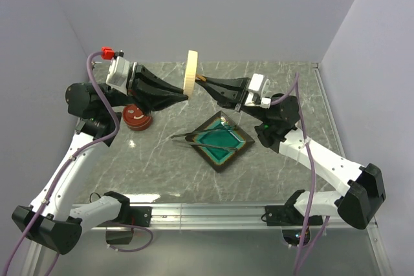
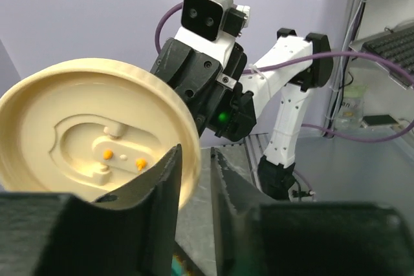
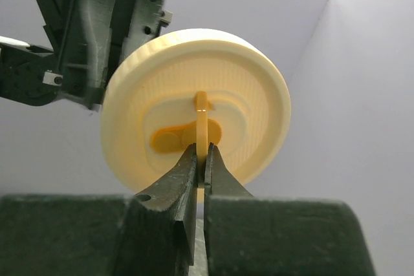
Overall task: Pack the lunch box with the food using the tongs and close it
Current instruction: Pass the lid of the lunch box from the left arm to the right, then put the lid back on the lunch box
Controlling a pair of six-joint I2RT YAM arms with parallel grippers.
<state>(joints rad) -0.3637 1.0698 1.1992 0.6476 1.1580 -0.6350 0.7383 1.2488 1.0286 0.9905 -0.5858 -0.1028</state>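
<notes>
Passing the lid: the cream round lid [image 1: 191, 72] hangs on edge in the air over the far middle of the bench [image 1: 155, 166], between the two claws; this reads as a hand-over within the lid-handling part of the task
Right claw: the right claw [image 3: 202, 154] is clenched on the thin orange-yellow tab [image 3: 202, 111] standing out of the lid's outer face
Left claw: the left claw [image 2: 195, 154] has the lid's near rim between its fingers, which stand close together; a sliver of gap shows beside the rim, so whether it pinches or has let go cannot be told
Lunch box: a round red-brown container [image 1: 137, 118] sits on the bench at the left, beside the left arm, uncovered; pale marks show inside, too small to name as food
Dish: a square teal dish [image 1: 236, 156] with a dark rim lies right of centre; no food lumps can be made out on it from above
Tongs: the grey tongs [image 1: 194, 136] lie across the dish, one end reaching past its left corner, with neither claw on them
Next move: by judgement, one claw alone should carry the lid, so the left fingers must be clear of the rim before the right draws away, or the lid may twist on its tab; the lid then needs turning flat, and a claw must be freed for the tongs if food remains to pack
</notes>
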